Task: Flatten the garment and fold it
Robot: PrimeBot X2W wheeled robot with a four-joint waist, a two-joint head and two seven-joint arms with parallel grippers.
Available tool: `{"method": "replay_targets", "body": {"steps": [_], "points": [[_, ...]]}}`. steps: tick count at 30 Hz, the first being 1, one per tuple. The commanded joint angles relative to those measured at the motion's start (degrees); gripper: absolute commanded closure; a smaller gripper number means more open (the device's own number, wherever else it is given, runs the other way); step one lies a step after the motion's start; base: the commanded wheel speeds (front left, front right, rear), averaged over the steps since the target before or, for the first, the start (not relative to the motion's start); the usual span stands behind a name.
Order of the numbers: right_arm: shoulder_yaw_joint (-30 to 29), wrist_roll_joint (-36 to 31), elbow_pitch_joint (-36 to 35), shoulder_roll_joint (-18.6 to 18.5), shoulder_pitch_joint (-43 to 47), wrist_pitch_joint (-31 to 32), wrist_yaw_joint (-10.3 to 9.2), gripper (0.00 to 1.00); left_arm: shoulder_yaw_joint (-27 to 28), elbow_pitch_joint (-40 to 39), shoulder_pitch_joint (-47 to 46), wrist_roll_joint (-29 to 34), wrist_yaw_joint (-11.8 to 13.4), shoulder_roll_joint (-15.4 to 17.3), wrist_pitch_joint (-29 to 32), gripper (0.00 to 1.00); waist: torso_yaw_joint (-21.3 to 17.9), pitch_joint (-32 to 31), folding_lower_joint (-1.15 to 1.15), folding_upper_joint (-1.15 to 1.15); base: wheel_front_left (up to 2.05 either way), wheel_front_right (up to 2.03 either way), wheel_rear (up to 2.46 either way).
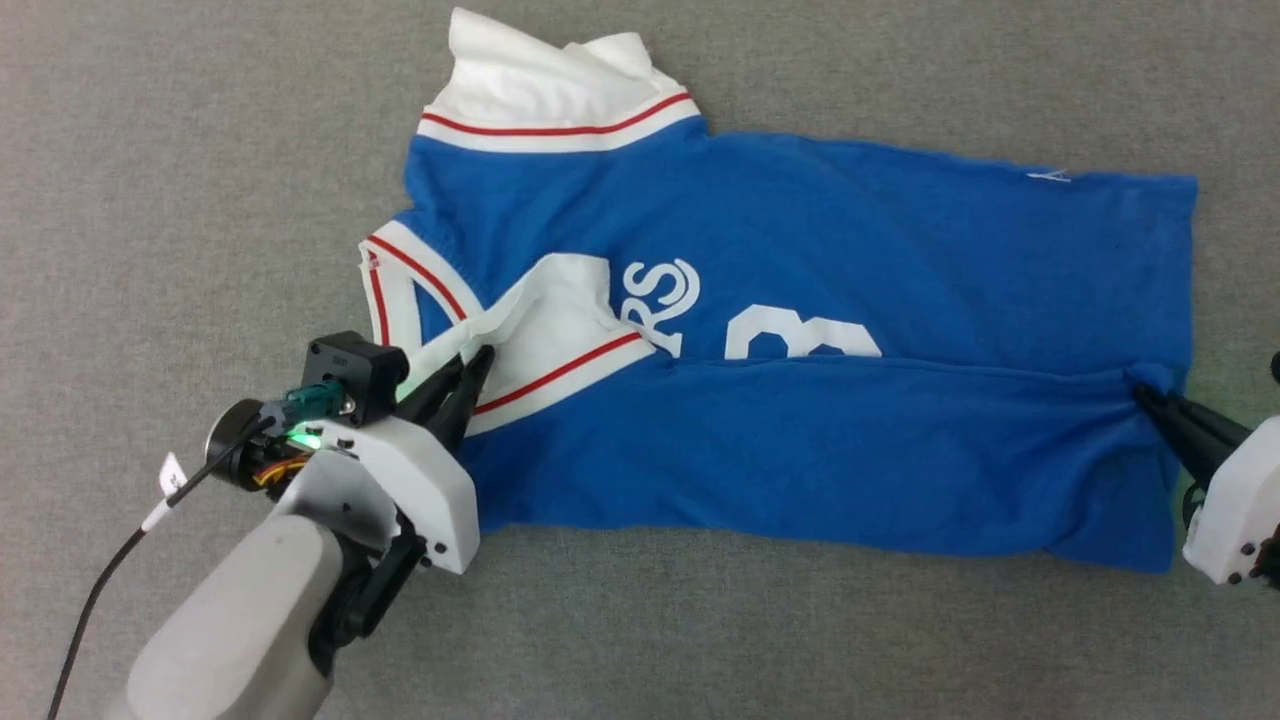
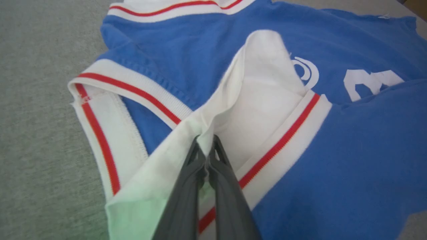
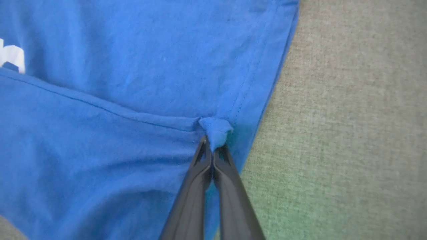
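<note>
- Location: the garment (image 1: 800,250) lies across the middle of the head view on the grey bench (image 1: 150,150). Its collar (image 1: 395,280) is at the left of the frame and its hem (image 1: 1188,300) at the right.
- Flattening: the blue body lies mostly flat, with shallow creases only. This stage appears largely done.
- First fold: the lower long side is turned up over the body. Its edge runs left to right across the middle of the frame and covers the lower part of the printed number (image 1: 800,335). A lengthwise fold is judged to be in place or just being set down.
- Left gripper (image 1: 478,358): at the lower left of the head view, jaws closed on the white sleeve (image 2: 267,83). In the left wrist view the sleeve cloth rises as a pinched ridge from between the fingers.
- Right gripper (image 1: 1142,392): at the right edge of the head view, jaws closed on a small tuft of blue cloth. The tuft sits at the hem end of the folded edge, as the right wrist view shows.
- Second sleeve (image 1: 540,70): at the top of the head view, sticking out beyond the body, rumpled and not folded in.
- Outstanding, as judged:
  - releasing both grips and settling the gripped sleeve flat;
  - folding the upper side with its sleeve inward;
  - a crosswise fold, collar towards hem.
- Assessment: roughly the first third of the folding is complete.
</note>
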Motion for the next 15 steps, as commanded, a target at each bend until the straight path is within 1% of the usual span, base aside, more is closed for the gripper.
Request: {"method": "replay_targets", "body": {"steps": [1,2,3,5,6,7,11,13,15], "points": [[0.1,0.3,0.4,-0.1,-0.7,-0.2,-0.06,0.87,0.0,0.5,-1.0,0.3,0.0,-0.2,-0.2,0.72,0.1,0.1,0.00,0.00,0.00,0.00,0.00],[0.1,0.5,0.8,-0.1,-0.9,-0.5,-0.06,0.63,0.0,1.2,-1.3,0.4,0.1,-0.5,-0.6,0.69,0.1,0.1,0.00,0.00,0.00,0.00,0.00],[0.1,0.6,1.0,0.0,-1.1,-1.0,-0.06,0.00,0.1,1.8,-1.5,0.6,0.4,-0.7,-1.1,0.59,0.2,0.0,0.00,0.00,0.00,0.00,0.00],[0.3,1.1,1.4,0.2,-1.2,-2.2,-0.06,0.00,0.5,2.8,-1.8,0.9,1.1,-1.2,-2.2,0.25,0.3,-0.4,0.00,0.00,0.00,0.00,0.00],[0.3,1.4,1.5,0.3,-1.2,-2.8,-0.06,0.00,0.7,3.0,-1.8,0.9,1.3,-1.3,-2.6,0.14,0.4,-0.8,0.00,0.00,0.00,0.00,0.00],[0.2,1.6,1.5,0.5,-1.2,-3.6,-0.06,0.00,1.0,3.1,-1.6,0.9,1.8,-1.4,-3.3,0.00,0.4,-1.3,0.00,0.00,0.00,0.00,0.00],[-0.5,2.4,0.5,1.0,-0.1,-6.1,-0.06,0.00,2.8,2.0,0.7,0.6,3.8,-1.8,-7.3,0.00,0.3,-4.2,0.00,0.00,0.00,0.00,0.00],[-1.5,2.5,-0.7,1.5,1.4,-7.5,-0.06,0.00,3.7,-0.1,3.3,0.2,4.9,-1.8,-9.3,0.00,0.3,-6.0,0.00,0.00,0.00,0.00,0.00],[-3.4,2.4,-2.4,2.6,3.4,-9.0,-0.06,0.00,4.8,-3.1,6.8,-0.1,6.7,-1.6,-11.5,0.00,0.4,-7.7,0.00,0.00,0.00,0.00,0.00]]}}
